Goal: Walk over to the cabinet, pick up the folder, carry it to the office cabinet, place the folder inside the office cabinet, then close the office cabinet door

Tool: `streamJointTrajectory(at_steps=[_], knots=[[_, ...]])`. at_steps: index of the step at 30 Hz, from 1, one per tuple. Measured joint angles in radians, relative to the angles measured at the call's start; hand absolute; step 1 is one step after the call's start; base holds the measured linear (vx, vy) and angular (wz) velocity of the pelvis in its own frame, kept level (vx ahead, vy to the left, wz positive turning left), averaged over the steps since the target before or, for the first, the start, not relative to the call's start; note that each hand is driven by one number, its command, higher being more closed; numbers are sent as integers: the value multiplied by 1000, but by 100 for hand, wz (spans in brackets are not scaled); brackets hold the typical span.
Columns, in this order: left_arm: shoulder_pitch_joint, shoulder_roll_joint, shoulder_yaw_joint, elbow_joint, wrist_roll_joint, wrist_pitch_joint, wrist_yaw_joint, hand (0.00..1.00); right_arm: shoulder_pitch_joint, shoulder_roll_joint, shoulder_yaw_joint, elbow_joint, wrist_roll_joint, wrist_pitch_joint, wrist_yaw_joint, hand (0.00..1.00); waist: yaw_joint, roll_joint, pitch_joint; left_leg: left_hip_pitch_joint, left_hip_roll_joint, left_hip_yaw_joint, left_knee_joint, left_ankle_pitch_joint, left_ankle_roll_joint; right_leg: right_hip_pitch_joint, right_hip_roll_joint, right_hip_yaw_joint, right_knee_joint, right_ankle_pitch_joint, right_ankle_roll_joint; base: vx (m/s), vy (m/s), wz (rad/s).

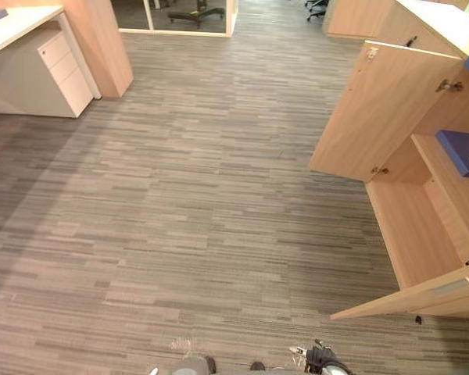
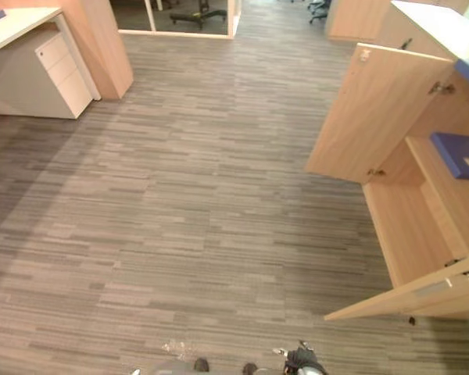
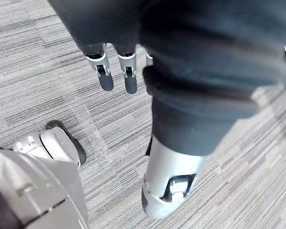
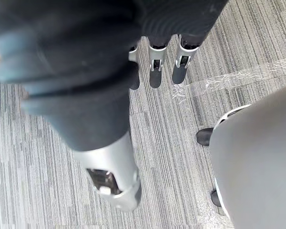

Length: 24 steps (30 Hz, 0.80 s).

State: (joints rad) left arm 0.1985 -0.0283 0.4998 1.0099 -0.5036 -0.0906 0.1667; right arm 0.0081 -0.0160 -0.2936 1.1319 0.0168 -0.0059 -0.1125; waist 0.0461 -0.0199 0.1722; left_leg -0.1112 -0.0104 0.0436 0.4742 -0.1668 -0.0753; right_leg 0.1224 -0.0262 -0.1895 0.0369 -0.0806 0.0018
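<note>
A blue folder (image 1: 463, 152) with a pale label lies flat on the shelf inside the wooden office cabinet (image 1: 422, 226) at the right. Both cabinet doors stand open: the far door (image 1: 383, 113) swings out over the carpet and the near door (image 1: 422, 295) juts out low toward me. My left hand (image 3: 105, 76) hangs beside my body with straight fingers pointing at the carpet and nothing in it. My right hand (image 4: 155, 71) hangs the same way, open, with nothing in it. Both hands are well away from the cabinet.
A white desk (image 1: 16, 27) with a white drawer unit (image 1: 62, 70) stands at the far left beside a wooden partition (image 1: 109, 39). A black office chair (image 1: 197, 12) sits behind glass at the back. Striped grey carpet (image 1: 187, 203) spreads between me and the cabinet.
</note>
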Motion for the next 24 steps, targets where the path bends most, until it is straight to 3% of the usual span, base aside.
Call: streamJointTrajectory(at_steps=[2,3,4,6,8,10,11,13,15,16,17,19,20,21,22,23,24], knots=[[3,-7,21,1,-3,-2,2,0,3,-2,-5,0,4,0,-1,0,8,-4,10,-72,8,27,136,-8,-3,11,-14,1,8,-8,-2,-42,74,5],[6,-10,21,2,-2,-2,2,0,0,-4,-14,0,4,1,-2,0,9,2,13,-98,29,49,160,-40,20,13,-17,1,7,-8,-2,37,100,4],[13,-11,21,3,0,-1,1,0,-4,-4,-31,3,5,1,-4,0,10,2,15,-119,52,65,148,-61,34,14,-24,1,8,-8,-1,76,175,-1],[15,-5,21,3,7,1,-2,0,-4,-7,-40,3,9,4,-7,0,10,-7,24,-158,76,43,19,-58,22,14,-82,6,12,-23,23,120,250,0],[16,-6,21,2,28,2,-7,0,-4,-13,-41,3,11,5,-7,0,11,-5,24,-181,94,-1,-148,-1,4,15,-132,18,10,-43,56,177,340,-3],[23,-6,21,3,34,2,-10,0,-4,-11,-41,3,12,5,-7,0,12,-3,23,-183,122,35,-215,104,-57,27,-174,38,-3,-66,96,239,412,-12],[19,-2,19,3,39,2,-14,0,-12,-7,-45,21,11,6,-7,0,19,-7,26,-189,89,66,-179,133,-41,44,-215,48,-18,-82,110,398,475,-20],[14,1,18,2,60,-5,-21,0,-36,3,-72,41,2,8,3,0,22,-16,20,-197,54,87,-122,98,15,45,-240,67,48,-58,112,446,424,-25],[17,5,16,2,87,-4,-27,0,-40,2,-77,41,1,8,10,0,37,-17,14,-124,10,136,-149,66,62,-2,-295,96,167,-12,136,398,328,-55],[31,13,5,1,139,-2,-34,0,-38,0,-77,38,0,7,18,0,25,-18,6,-31,-27,166,-220,65,69,-45,-339,126,310,17,120,391,340,-55],[34,16,-2,2,151,-2,-36,0,-36,-1,-77,37,-1,8,19,0,23,-17,1,-15,-35,170,-233,65,74,-56,-349,125,346,23,112,472,382,-48],[42,38,-64,2,211,-1,-48,0,-26,-9,-75,-3,-4,2,22,0,6,-9,-16,75,-64,202,-284,60,135,-172,-426,36,660,65,-5,345,235,-26],[35,50,-86,4,233,2,-56,0,-36,-14,-75,-21,-3,1,22,0,-11,-6,-13,127,-71,199,-303,57,149,-221,-467,-68,833,42,-46,304,171,-10],[31,55,-98,5,243,4,-60,0,-42,-16,-74,-20,-3,1,22,0,-17,-1,-11,152,-70,195,-316,57,150,-235,-467,-114,884,20,-36,426,175,-11],[26,67,-130,3,259,3,-67,0,-49,-14,-69,-19,-2,3,23,0,-17,3,-9,199,-61,194,-338,57,151,-250,-442,-189,921,-43,-27,334,83,-19],[21,74,-152,9,269,4,-69,0,-52,-8,-65,-19,-2,2,23,0,-16,6,-7,226,-49,194,-347,56,152,-260,-404,-226,898,-91,-13,413,-7,-29],[15,80,-172,14,271,4,-74,0,-54,-2,-58,-31,1,2,23,0,-21,12,0,257,-31,195,-350,56,152,-280,-333,-257,800,-136,-1,308,-123,-23]])
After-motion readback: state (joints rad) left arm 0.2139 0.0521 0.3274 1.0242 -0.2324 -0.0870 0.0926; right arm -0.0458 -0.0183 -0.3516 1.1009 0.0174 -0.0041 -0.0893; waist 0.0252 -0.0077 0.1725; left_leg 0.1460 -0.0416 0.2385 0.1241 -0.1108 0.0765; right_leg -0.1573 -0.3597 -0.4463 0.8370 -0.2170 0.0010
